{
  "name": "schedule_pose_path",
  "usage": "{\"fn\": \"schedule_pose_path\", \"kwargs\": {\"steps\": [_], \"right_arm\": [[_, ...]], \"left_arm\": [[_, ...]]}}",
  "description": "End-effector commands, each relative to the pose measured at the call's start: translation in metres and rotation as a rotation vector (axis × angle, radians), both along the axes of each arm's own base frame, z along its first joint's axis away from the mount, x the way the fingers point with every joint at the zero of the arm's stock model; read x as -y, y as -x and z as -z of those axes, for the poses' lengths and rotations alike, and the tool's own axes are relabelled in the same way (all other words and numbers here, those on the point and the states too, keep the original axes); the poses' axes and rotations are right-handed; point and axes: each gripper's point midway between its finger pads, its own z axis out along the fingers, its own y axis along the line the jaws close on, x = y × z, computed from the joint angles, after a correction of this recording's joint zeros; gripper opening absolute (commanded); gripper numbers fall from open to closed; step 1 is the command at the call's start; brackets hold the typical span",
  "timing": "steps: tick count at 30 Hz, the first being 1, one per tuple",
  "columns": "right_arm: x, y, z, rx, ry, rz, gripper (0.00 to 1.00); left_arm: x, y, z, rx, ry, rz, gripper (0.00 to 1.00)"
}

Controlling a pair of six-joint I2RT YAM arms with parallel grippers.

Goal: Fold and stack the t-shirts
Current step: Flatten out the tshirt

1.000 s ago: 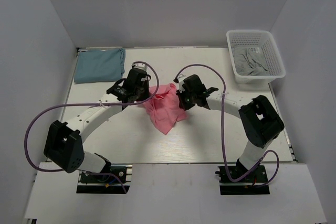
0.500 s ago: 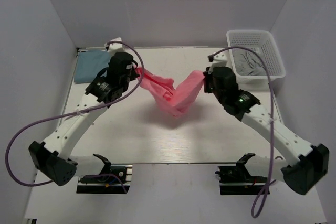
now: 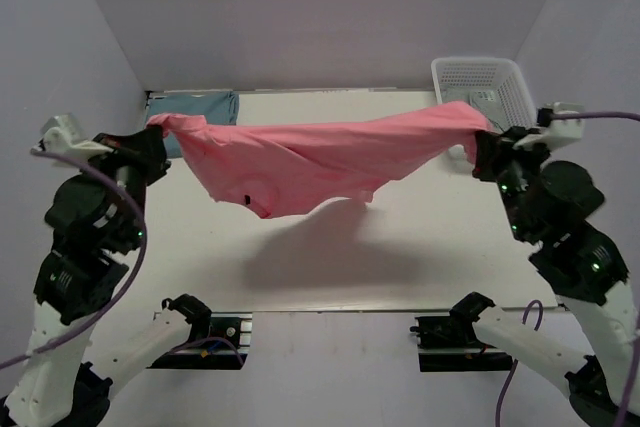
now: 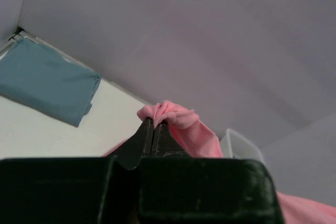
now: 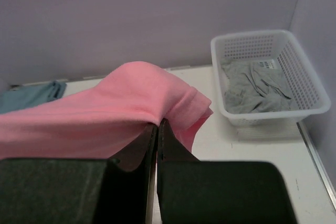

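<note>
1. Top external: the salmon pink t-shirt [image 3: 300, 159] hangs in the air above the middle of the tabletop. Its long axis runs from the left edge to the right edge.
2. Left gripper [image 3: 158, 133] is pinched tight on its left end, and right gripper [image 3: 484, 144] is pinched tight on its right end. Neither arm is nearer.
3. Cloth is soft and creased and sags at centre; a small dark label [image 3: 247, 197] shows low.
4. Teal-blue t-shirt [image 3: 200, 107] lies folded flat at the far-left corner.
5. Judgement: lowering needs both arms level.

Arms were held high and spread wide apart, left gripper [image 3: 158, 135] clamped on one end of the pink t-shirt [image 3: 300, 162], right gripper [image 3: 486, 142] clamped on the other.
</note>
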Motion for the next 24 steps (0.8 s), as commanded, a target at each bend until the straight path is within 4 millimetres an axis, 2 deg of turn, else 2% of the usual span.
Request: {"fn": "schedule_pose_path", "kwargs": {"steps": [1, 3, 6, 7, 9, 11, 12, 14, 15, 16, 17, 18, 19, 20, 21, 22, 23, 24], "right_arm": [[0.005, 0.019, -0.027, 0.06, -0.045, -0.049, 0.0], [0.004, 0.021, -0.031, 0.065, -0.045, -0.063, 0.0], [0.0, 0.009, -0.02, 0.035, -0.021, -0.037, 0.0], [-0.006, -0.002, -0.011, 0.005, -0.002, -0.027, 0.0], [-0.011, -0.021, 0.013, -0.064, 0.029, 0.034, 0.0], [-0.011, -0.035, 0.03, -0.095, 0.042, 0.1, 0.0], [-0.014, -0.05, 0.048, -0.14, 0.082, 0.141, 0.0], [-0.026, -0.067, 0.075, -0.187, 0.112, 0.14, 0.0], [-0.034, -0.084, 0.113, -0.272, 0.169, 0.153, 0.0], [-0.041, -0.09, 0.139, -0.319, 0.187, 0.128, 0.0], [-0.045, -0.102, 0.148, -0.318, 0.157, 0.136, 0.0], [-0.051, -0.114, 0.202, -0.435, 0.216, 0.129, 0.0], [-0.055, -0.12, 0.216, -0.459, 0.215, 0.127, 0.0], [-0.055, -0.126, 0.233, -0.498, 0.21, 0.129, 0.0], [-0.059, -0.138, 0.267, -0.581, 0.239, 0.129, 0.0], [-0.059, -0.143, 0.277, -0.609, 0.239, 0.129, 0.0], [-0.061, -0.147, 0.301, -0.669, 0.27, 0.127, 0.0], [-0.06, -0.161, 0.311, -0.699, 0.276, 0.133, 0.0]], "left_arm": [[0.001, 0.005, -0.005, 0.017, 0.018, 0.025, 0.0], [0.006, 0.007, -0.012, 0.036, 0.004, 0.058, 0.0], [0.02, -0.011, -0.009, 0.007, -0.027, 0.078, 0.0], [0.024, -0.018, -0.004, -0.014, -0.039, 0.078, 0.0], [0.035, -0.047, 0.019, -0.097, -0.085, 0.043, 0.0], [0.04, -0.068, 0.039, -0.161, -0.123, -0.006, 0.0], [0.048, -0.091, 0.063, -0.227, -0.166, -0.036, 0.0], [0.045, -0.113, 0.097, -0.313, -0.208, -0.125, 0.0], [0.044, -0.124, 0.113, -0.35, -0.227, -0.156, 0.0], [0.051, -0.142, 0.154, -0.444, -0.267, -0.17, 0.0], [0.053, -0.151, 0.176, -0.492, -0.279, -0.171, 0.0], [0.063, -0.163, 0.22, -0.591, -0.312, -0.143, 0.0], [0.057, -0.166, 0.223, -0.588, -0.304, -0.159, 0.0], [0.067, -0.178, 0.256, -0.66, -0.324, -0.123, 0.0], [0.069, -0.183, 0.277, -0.699, -0.334, -0.111, 0.0], [0.072, -0.187, 0.297, -0.745, -0.328, -0.086, 0.0], [0.078, -0.194, 0.323, -0.802, -0.352, -0.076, 0.0], [0.075, -0.196, 0.336, -0.838, -0.351, -0.081, 0.0]]}}
